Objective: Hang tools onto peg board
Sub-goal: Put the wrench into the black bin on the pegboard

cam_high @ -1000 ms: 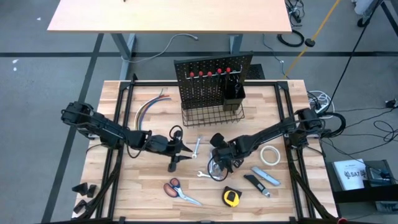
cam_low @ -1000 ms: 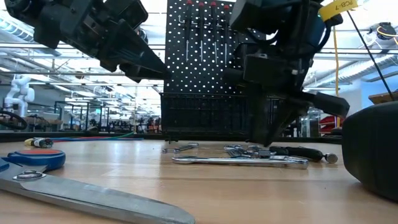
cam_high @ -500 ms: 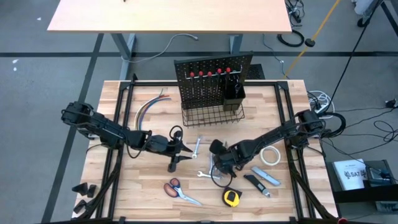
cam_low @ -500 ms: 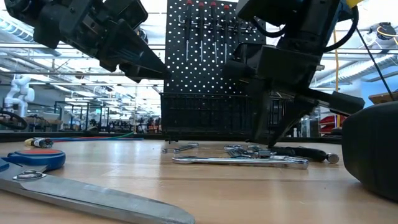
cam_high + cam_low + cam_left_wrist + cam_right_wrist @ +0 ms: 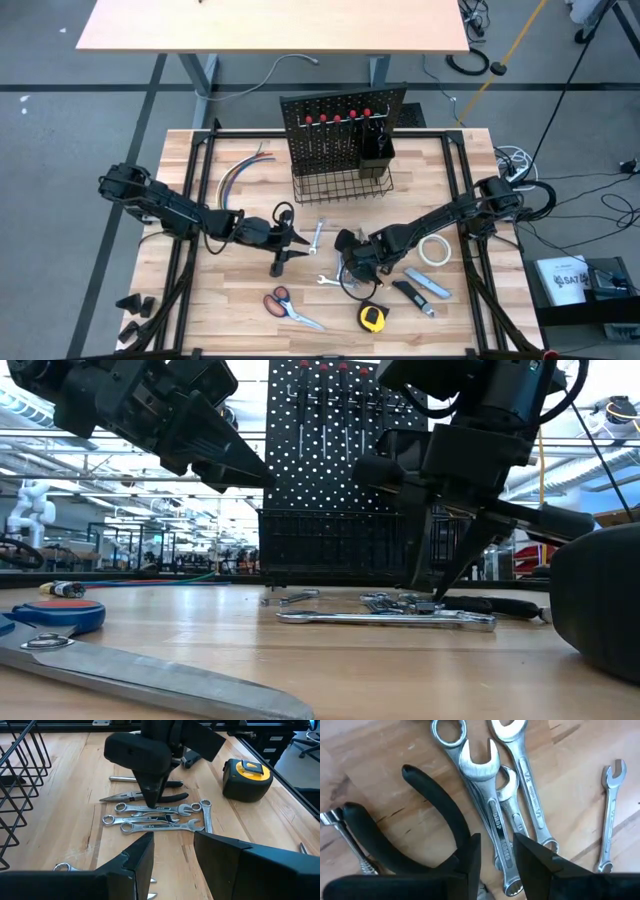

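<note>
A pile of silver wrenches (image 5: 500,815) lies on the table beside black-handled pliers (image 5: 437,820). My right gripper (image 5: 496,857) is open and points down at the pile, one finger on either side of a wrench shank (image 5: 501,845). It also shows in the high view (image 5: 350,264) and the low view (image 5: 432,596). My left gripper (image 5: 174,855) is open and empty, hovering above the table left of the pile (image 5: 296,240). The peg board (image 5: 340,130) stands at the far middle with red-handled screwdrivers (image 5: 337,118) hanging on it, a wire basket (image 5: 335,187) and a cup (image 5: 378,150). My right gripper comes at the wrench pile from above, its fingers (image 5: 532,857) on either side of one wrench's shank and lying across it. Whether they touch the shank I cannot tell. The wrench lies flat on the table.
Scissors (image 5: 290,308), a yellow tape measure (image 5: 372,317), a utility knife (image 5: 430,285), a white tape roll (image 5: 433,250), a lone wrench (image 5: 316,235) and another (image 5: 328,281) lie around the pile. Coloured wires (image 5: 240,172) lie at the far left.
My right gripper has gone a little toward the table's near edge, tipping more upright. The wrenches have stayed where they were.
</note>
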